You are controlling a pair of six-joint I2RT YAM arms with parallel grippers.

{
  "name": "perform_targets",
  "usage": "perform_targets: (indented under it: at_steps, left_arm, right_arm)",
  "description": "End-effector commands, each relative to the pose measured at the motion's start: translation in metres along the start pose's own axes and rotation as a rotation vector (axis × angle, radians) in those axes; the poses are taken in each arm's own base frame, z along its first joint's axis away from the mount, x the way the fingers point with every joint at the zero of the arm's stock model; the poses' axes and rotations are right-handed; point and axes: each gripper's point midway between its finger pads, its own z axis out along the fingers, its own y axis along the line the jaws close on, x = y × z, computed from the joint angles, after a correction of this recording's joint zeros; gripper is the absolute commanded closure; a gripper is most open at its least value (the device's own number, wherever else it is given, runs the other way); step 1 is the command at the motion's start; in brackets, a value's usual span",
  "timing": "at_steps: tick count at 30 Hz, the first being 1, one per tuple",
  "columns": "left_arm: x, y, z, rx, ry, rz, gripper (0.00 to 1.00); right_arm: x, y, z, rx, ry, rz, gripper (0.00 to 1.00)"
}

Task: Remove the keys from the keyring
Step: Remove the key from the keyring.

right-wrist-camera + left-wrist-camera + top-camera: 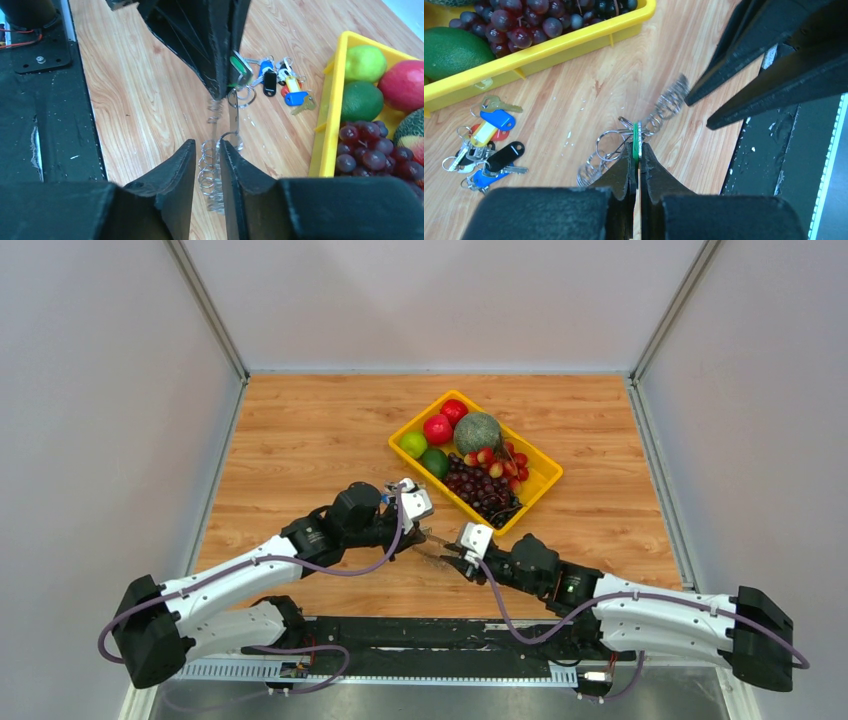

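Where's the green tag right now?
In the left wrist view, the green tag sits edge-on in the shut left gripper; the coloured key bunch lies toward the picture's left, by the yellow tray.

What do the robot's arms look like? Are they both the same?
Yes, they match. The left arm and right arm each have smooth white shells with chunky black joints and a looping purple cable. Each ends in a small white block and two black wedge-shaped fingers.
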Motion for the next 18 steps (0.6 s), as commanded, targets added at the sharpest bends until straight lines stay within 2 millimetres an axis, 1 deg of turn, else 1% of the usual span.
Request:
perform_targets:
  at_steps: [1, 3, 8, 11, 15, 18]
  left_arm:
    - [-0.024, -0.003, -0.001, 0.034, -0.062, 0.058, 1.0]
    - [-0.022, -0.004, -0.001, 0.043, -0.057, 0.063, 1.0]
    - [-0.023, -0.009, -0.001, 0.077, -0.049, 0.077, 1.0]
    - [-0.022, -0.01, -0.003, 0.082, -0.04, 0.085, 1.0]
    - [-0.022, -0.011, -0.004, 0.086, -0.028, 0.09, 1.0]
    - [-0.023, -0.014, -0.006, 0.091, -0.02, 0.095, 0.99]
  right_arm:
    - [-0.011, -0.018, -0.008, 0.094, -0.081, 0.063, 0.68]
    - [-0.013, -0.025, -0.011, 0.118, -0.115, 0.088, 0.65]
    - [-0.013, -0.046, -0.016, 0.157, -0.16, 0.182, 0.65]
    - [-0.019, -0.052, -0.02, 0.146, -0.197, 0.216, 0.65]
    - [-0.023, -0.055, -0.022, 0.151, -0.214, 0.271, 0.58]
    - [-0.022, -0.054, -0.019, 0.145, -0.206, 0.338, 0.44]
